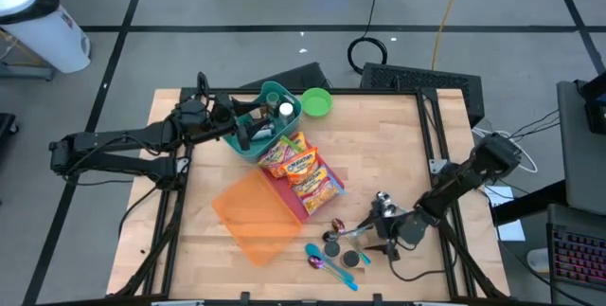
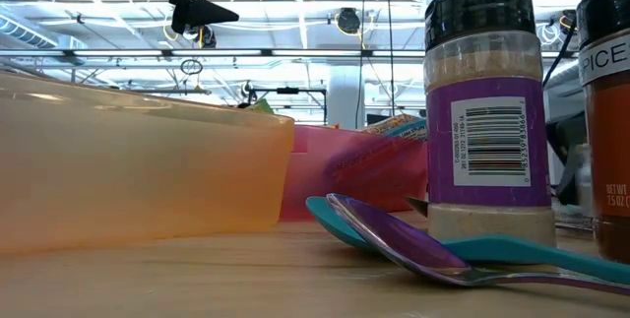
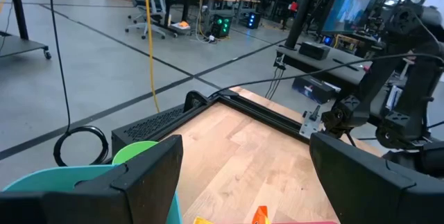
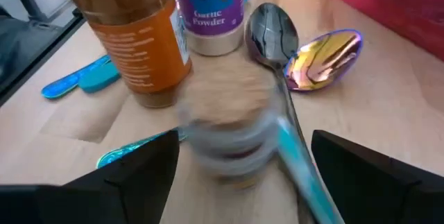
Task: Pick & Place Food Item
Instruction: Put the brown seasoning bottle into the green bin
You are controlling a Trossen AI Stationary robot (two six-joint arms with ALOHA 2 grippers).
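Several bright snack bags (image 1: 301,168) lie in a pink tray (image 1: 295,204) at the table's middle. My left gripper (image 1: 248,136) is open and empty, above the near rim of a teal bowl (image 1: 275,98), just far-left of the bags; its wrist view looks out over the bowl (image 3: 62,182). My right gripper (image 1: 365,236) is open, low over the table's near right. In the right wrist view (image 4: 243,175) its fingers stand wide on either side of a blurred spice jar (image 4: 229,134) without touching it.
An orange tray (image 1: 254,213) lies left of the pink one. A brown spice jar (image 4: 132,37), a garlic powder jar (image 4: 208,9) and several spoons (image 4: 305,57) crowd the table in front of my right gripper. A green bowl (image 1: 316,103) stands by the far edge.
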